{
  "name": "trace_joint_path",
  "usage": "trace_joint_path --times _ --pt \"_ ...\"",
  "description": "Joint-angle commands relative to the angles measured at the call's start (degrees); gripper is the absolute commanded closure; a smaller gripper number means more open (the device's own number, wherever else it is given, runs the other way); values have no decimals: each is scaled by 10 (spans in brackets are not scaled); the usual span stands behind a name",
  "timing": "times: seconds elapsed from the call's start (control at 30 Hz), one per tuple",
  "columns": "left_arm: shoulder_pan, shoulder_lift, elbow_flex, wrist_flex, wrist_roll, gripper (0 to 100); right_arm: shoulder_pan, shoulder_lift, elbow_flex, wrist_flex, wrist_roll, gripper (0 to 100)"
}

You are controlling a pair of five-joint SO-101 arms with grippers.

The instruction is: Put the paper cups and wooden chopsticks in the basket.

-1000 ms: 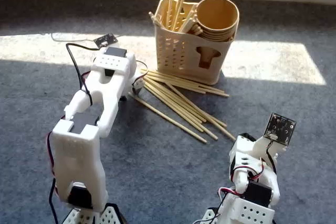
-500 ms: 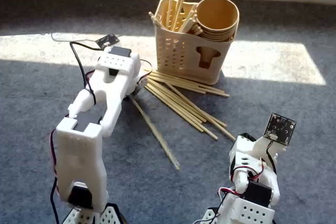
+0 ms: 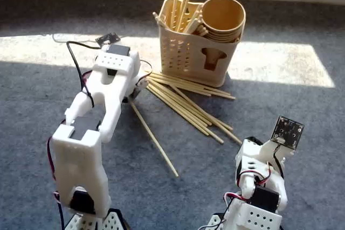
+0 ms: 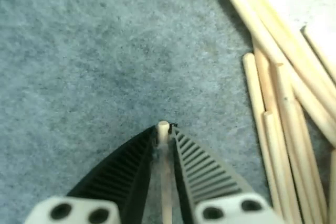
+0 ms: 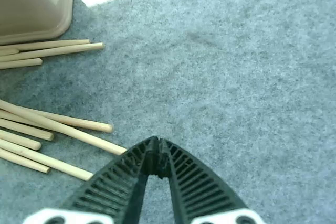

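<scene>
left hand clamped on one pale wooden chopstick; pickup stage; next, probably lift it into the cream slotted basket nearby

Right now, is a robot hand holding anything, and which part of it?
The left gripper pinches one wooden chopstick near its end. The right gripper holds nothing.

1 basket. paper cups: 1 nested stack, about four rims, exact count unclear. chopsticks in basket: at least five standing. loose chopstick pile on carpet: roughly ten, overlapping, exact count unclear. lone chopstick apart from pile: 1. Arms: 2, left arm, right arm. Grippers: 2, left gripper, right gripper.
</scene>
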Motion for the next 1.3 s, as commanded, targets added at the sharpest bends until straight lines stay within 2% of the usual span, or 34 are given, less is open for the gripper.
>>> trace_joint_path --times 0.0,0.5,0.87,1.27 --pt "-7 -100 -7 11 -26 994 7 -4 55 0 -4 993" --pt "-8 -284 -9 11 -147 994 7 -3 55 0 -4 993" --pt "-7 -434 -12 3 -148 994 7 -3 55 0 -4 993" --pt "-5 -515 -12 -98 -148 994 7 -3 55 2 -4 993"
